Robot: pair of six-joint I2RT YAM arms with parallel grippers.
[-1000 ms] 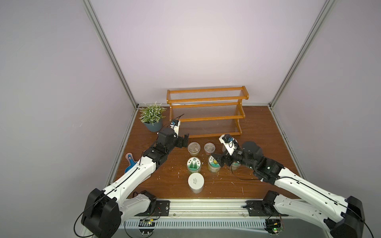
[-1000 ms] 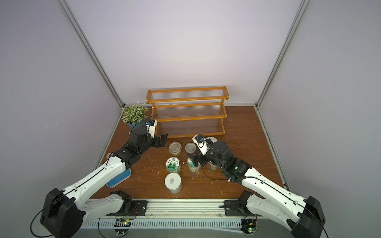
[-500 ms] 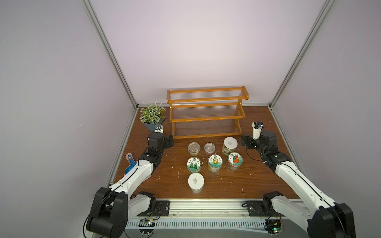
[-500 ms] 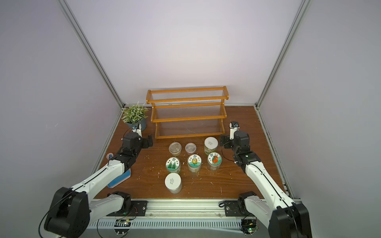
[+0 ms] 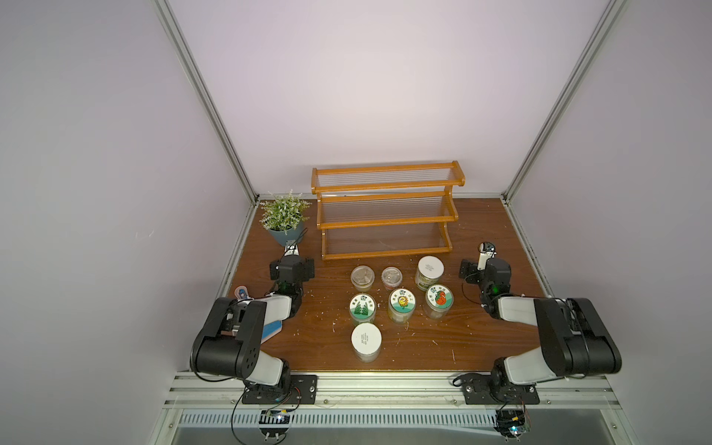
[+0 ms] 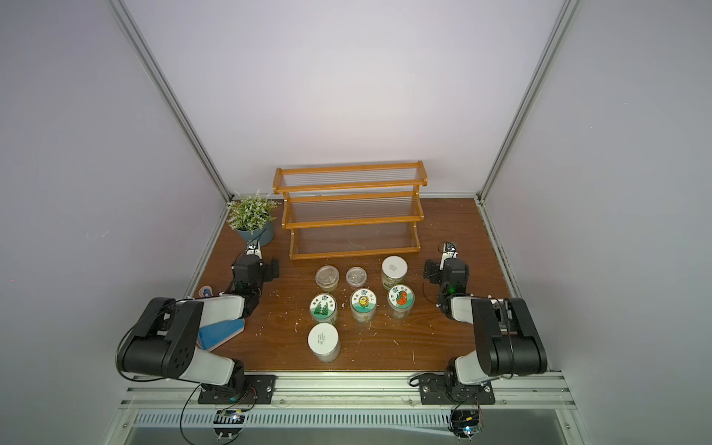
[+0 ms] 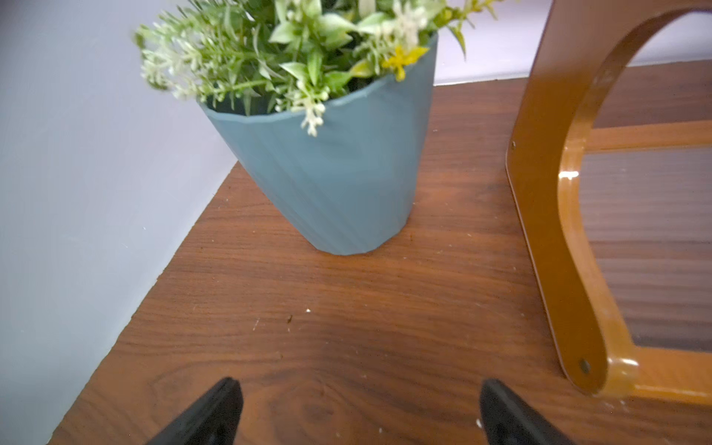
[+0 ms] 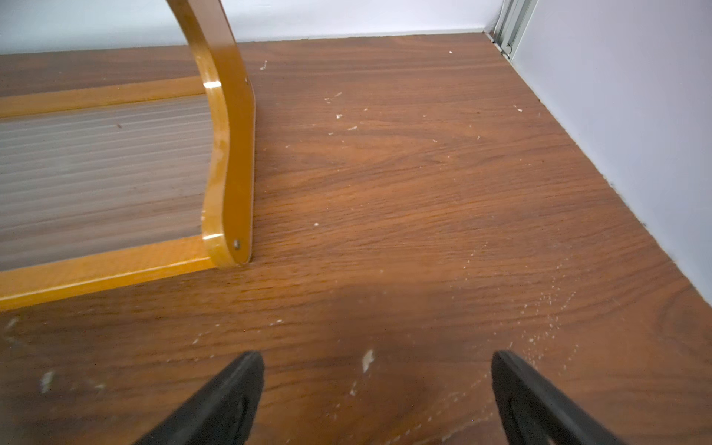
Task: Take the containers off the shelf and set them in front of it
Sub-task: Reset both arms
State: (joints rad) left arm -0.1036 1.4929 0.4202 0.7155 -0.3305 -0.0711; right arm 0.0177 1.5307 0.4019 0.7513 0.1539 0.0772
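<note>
In front of the bare shelf [image 5: 386, 222] we see all seven containers [image 5: 402, 303], with left gripper [image 7: 356, 389] and right gripper [image 8: 377, 360] now pulled back, spread empty (job seemingly done).

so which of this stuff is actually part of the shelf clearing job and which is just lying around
Part of the job:
- the shelf, all tiers bare
- two clear lidded cups
- two white-lidded jars
- three picture-lidded jars

Just lying about:
- the potted plant beside the shelf
- a blue flat tool near the table edge
</note>
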